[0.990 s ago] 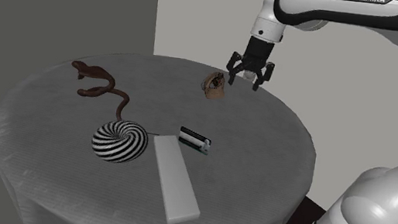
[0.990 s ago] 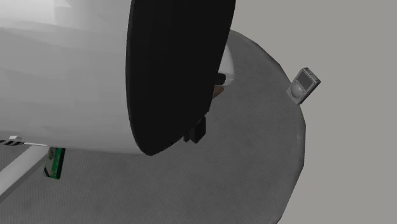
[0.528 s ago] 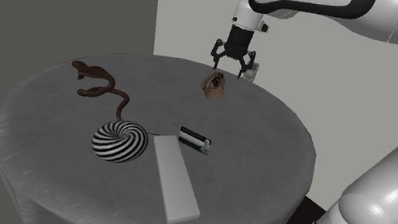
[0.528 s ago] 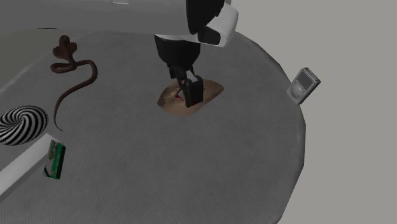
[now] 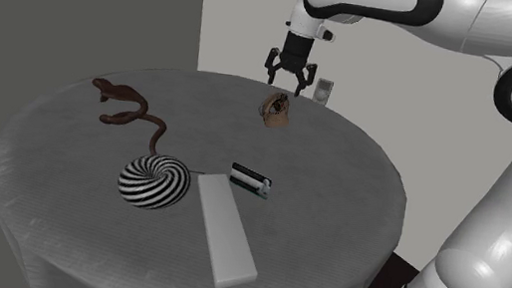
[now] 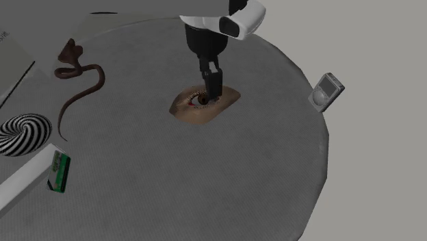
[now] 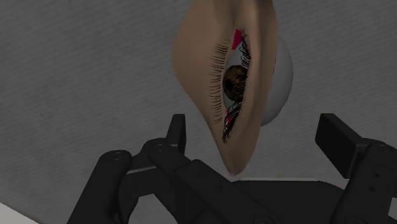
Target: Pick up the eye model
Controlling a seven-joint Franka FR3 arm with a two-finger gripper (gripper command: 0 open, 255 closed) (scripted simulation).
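While the gripper [image 5: 288, 80] hangs just above the eye model [image 5: 275, 109], its two fingers [image 7: 175, 130] stand apart and clasp nothing. In the wrist view the model [image 7: 232, 83] lies between them, touched by neither. It rests on the far side of the round grey table [image 5: 340, 178], toward the shoulder view's right. There it reads as little more than a small brownish lump.

From the second exterior view the gripper [image 6: 211, 85] comes down over the model [image 6: 195, 109], and one black finger covers part of the iris. The skin-coloured lid and lashes show around it. In the wrist view a white eyeball bulges behind the lid, mostly hidden by it.

A small grey device [image 5: 323, 89] stands at the table's far edge, just right of the gripper in the shoulder view. A brown snake [image 5: 127, 112] lies on the far left. A black-and-white striped ring [image 5: 153, 181] sits nearer, with a long grey box [image 5: 224, 230] and a green card [image 5: 251, 179] beside it. The second exterior view's left edge cuts off the ring [image 6: 24, 128] and the box [image 6: 20, 181], and its top edge cuts off the arm [image 6: 219, 20].
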